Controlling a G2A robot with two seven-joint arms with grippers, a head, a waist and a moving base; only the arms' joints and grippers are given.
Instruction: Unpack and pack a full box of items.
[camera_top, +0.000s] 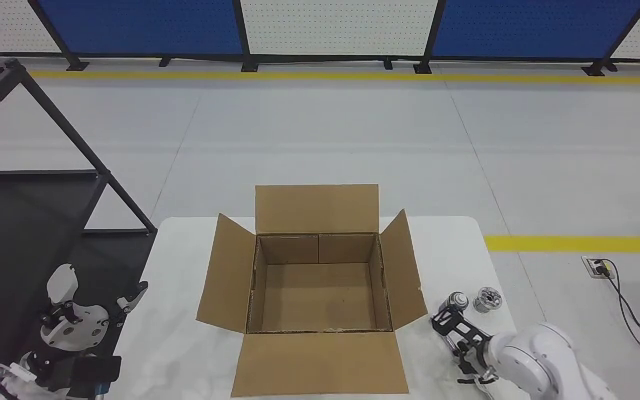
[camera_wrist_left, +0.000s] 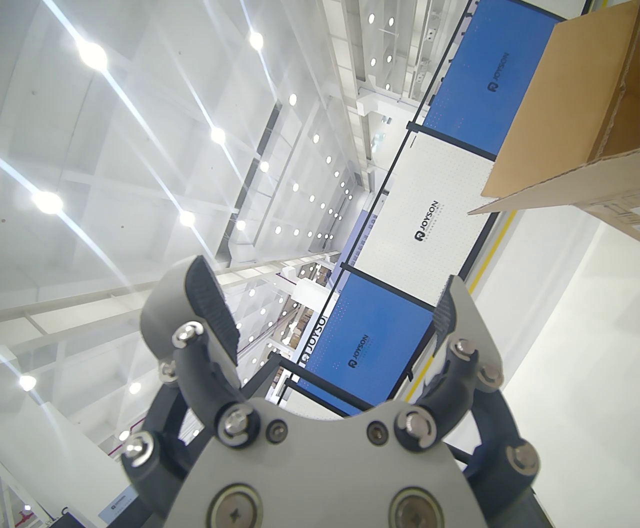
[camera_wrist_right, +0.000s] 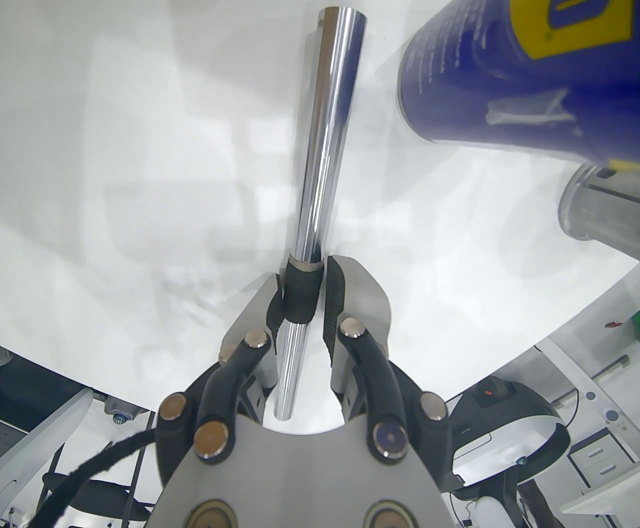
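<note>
An open cardboard box stands in the middle of the white table, flaps spread and its floor bare. My right gripper is closing around a chrome rod, not yet gripping it, at a black band, low over the table. In the top view this gripper sits just off the box's right flap. A blue can and a grey metal cylinder are close beside the rod. My left gripper is open with nothing in it, pointing upward off the table's left front corner.
The can and the metal cylinder stand near the table's right edge, beside the right flap. A black rack stands left of the table. One corner of the box is seen from below in the left wrist view.
</note>
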